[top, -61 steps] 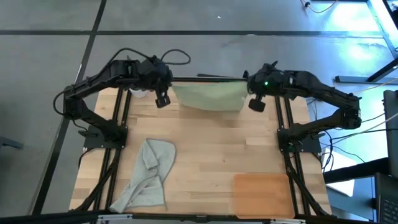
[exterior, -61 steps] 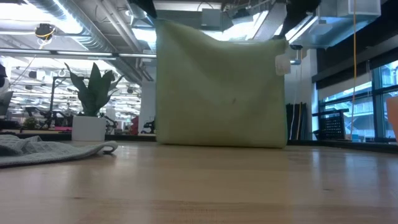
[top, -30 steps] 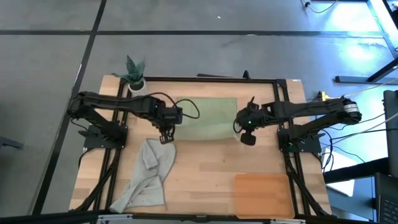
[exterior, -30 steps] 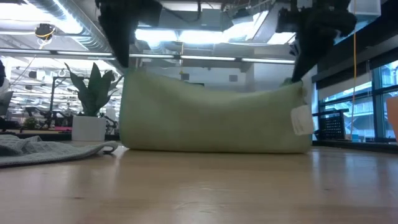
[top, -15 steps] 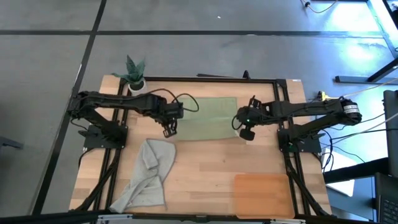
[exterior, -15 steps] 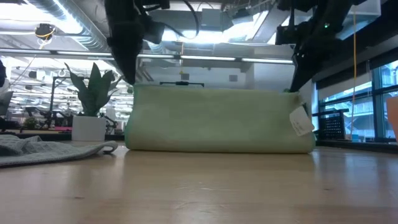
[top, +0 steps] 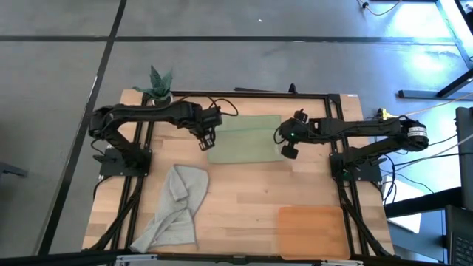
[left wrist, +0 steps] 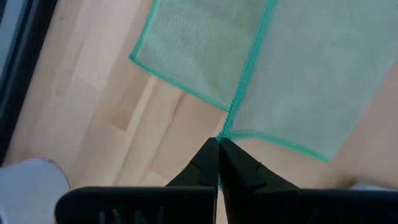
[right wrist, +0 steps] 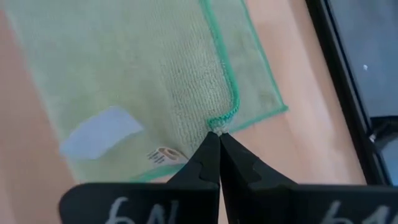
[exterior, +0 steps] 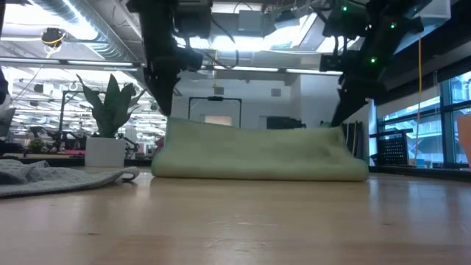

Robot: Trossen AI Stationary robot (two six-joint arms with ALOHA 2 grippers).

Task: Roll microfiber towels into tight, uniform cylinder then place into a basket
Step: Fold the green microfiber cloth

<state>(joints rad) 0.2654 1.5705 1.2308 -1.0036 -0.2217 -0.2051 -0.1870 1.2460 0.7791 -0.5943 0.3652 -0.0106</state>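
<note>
A: Start at the near edge. What lies there?

B: The basket (top: 312, 230), an orange-brown tray with a low rim, sits near the front right corner. At front left lies the grey towel (top: 174, 208), crumpled, its long axis running from the front edge back toward the middle.

A: And the green towel?

B: The green towel (top: 246, 140) lies farther back, between the two arms. Its long axis runs left to right across the table. It is sage green with a brighter green hem, folded over itself, and the upper layer stands up in a low ridge in the low view.

A: Who holds it?

B: The left gripper (top: 206, 139) is clamped on the towel's left hem, fingertips pressed together on it. The right gripper (top: 289, 147) pinches the right hem the same way, by a small white tag (right wrist: 101, 138).

A: Anything behind?

B: A plant (top: 157, 84) in a white pot, at the far left corner.
</note>
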